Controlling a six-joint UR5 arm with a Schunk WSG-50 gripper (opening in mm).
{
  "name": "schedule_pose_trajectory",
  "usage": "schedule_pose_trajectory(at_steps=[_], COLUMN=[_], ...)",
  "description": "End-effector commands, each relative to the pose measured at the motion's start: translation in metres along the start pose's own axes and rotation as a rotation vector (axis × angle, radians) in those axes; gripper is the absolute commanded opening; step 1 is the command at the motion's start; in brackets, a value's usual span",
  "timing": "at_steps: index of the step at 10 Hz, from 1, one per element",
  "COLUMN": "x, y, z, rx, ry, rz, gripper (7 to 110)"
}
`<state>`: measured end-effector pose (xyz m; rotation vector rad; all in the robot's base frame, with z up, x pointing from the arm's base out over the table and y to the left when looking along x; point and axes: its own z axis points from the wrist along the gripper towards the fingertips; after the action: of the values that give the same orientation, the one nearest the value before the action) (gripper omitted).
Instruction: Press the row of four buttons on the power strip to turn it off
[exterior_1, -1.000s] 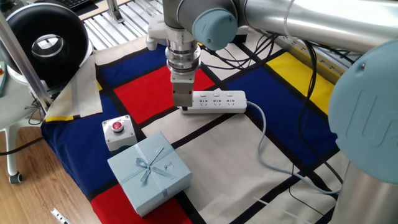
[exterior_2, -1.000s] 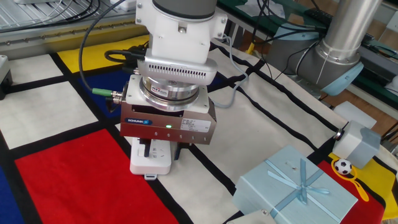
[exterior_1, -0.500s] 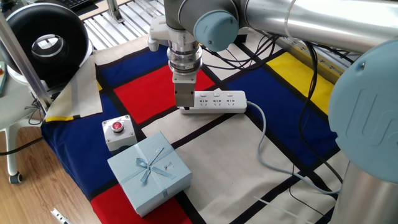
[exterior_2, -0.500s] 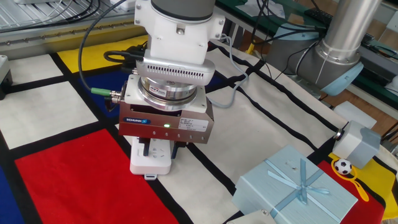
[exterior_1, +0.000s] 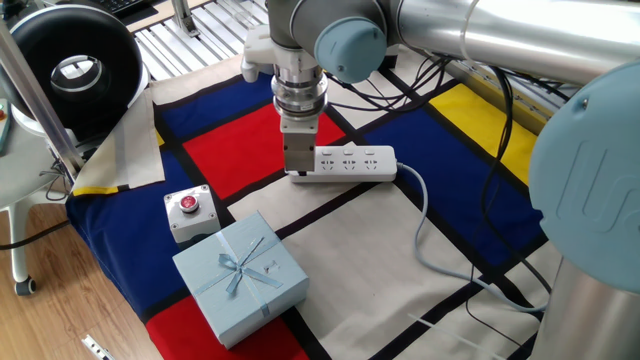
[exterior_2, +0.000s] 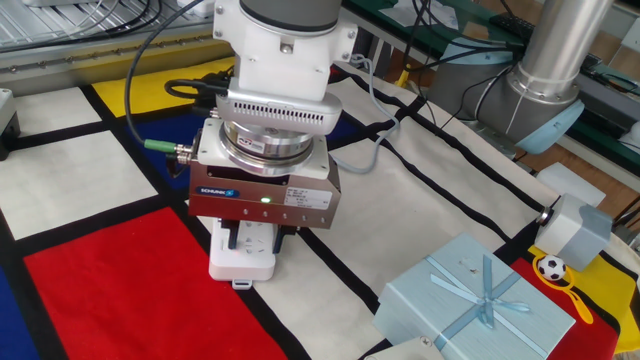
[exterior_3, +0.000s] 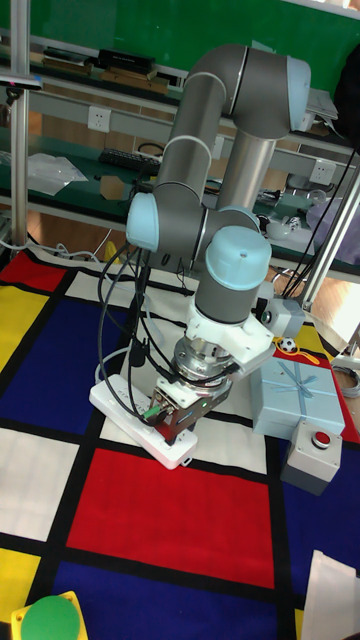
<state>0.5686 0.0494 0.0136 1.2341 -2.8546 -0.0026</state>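
Observation:
The white power strip (exterior_1: 352, 162) lies on the checked cloth, its pale grey cable (exterior_1: 424, 225) trailing to the right. Three of the four buttons (exterior_1: 349, 150) show as tiny white switches along its far edge; the one at the left end is hidden under my gripper (exterior_1: 297, 174). The gripper points straight down onto that left end of the power strip (exterior_2: 243, 263). In the other fixed view two dark fingers (exterior_2: 232, 236) stand apart under the red body, with white strip showing between them, so the gripper (exterior_2: 256, 238) is open. The tall fixed view shows the gripper (exterior_3: 176, 437) on the strip (exterior_3: 125, 410).
A grey box with a red button (exterior_1: 190, 211) and a blue gift box (exterior_1: 241, 275) sit in front of the strip on its left. A black round device (exterior_1: 73, 66) stands at the far left. A green button on a yellow box (exterior_3: 45, 616) is at the cloth's near corner.
The gripper has shifted very slightly along the strip's left end; strip, boxes and cable have not moved.

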Motion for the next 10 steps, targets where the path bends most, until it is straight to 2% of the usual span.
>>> schedule_pose_trajectory(at_steps=[1, 5, 6, 10], x=[-0.0011, -0.0004, -0.0003, -0.0030], y=[-0.0003, -0.0012, -0.0007, 0.0052], z=[-0.0007, 0.0004, 0.0005, 0.0005], rx=[-0.007, -0.012, -0.015, -0.024], ry=[-0.010, -0.013, -0.013, -0.021], rz=[0.019, 0.016, 0.016, 0.017], gripper=[44, 44, 66, 66])
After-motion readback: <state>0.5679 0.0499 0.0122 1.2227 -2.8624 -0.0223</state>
